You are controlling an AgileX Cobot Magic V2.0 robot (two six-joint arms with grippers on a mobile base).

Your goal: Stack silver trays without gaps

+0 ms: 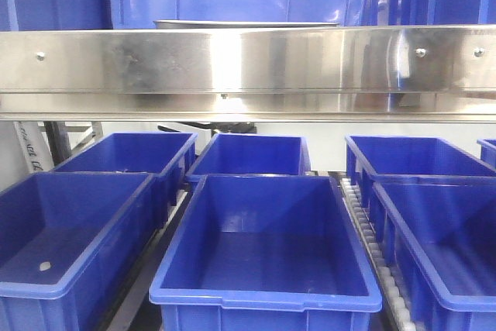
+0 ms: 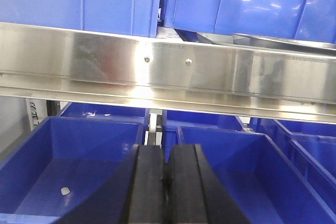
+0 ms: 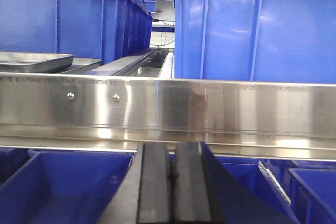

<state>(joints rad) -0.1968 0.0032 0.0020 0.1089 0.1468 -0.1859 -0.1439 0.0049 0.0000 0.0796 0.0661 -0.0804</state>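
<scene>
A silver tray shows only as a thin rim (image 1: 244,24) on the upper shelf, behind the steel beam, in the front view. In the left wrist view a silver tray (image 2: 283,41) lies at the upper right, above the beam. In the right wrist view a silver tray (image 3: 31,60) lies at the far left of the upper shelf, with a second flat steel edge (image 3: 79,65) beside it. My left gripper (image 2: 166,150) is shut and empty, below the beam and over the lower blue bins. My right gripper (image 3: 172,145) is shut and empty, just below the beam. Neither gripper shows in the front view.
A long shiny steel shelf beam (image 1: 248,67) with screws crosses every view between the grippers and the upper shelf. Deep blue bins (image 1: 263,246) fill the lower level; one holds a small white scrap (image 1: 45,266). More blue bins (image 3: 252,24) stand on the upper shelf beside the trays.
</scene>
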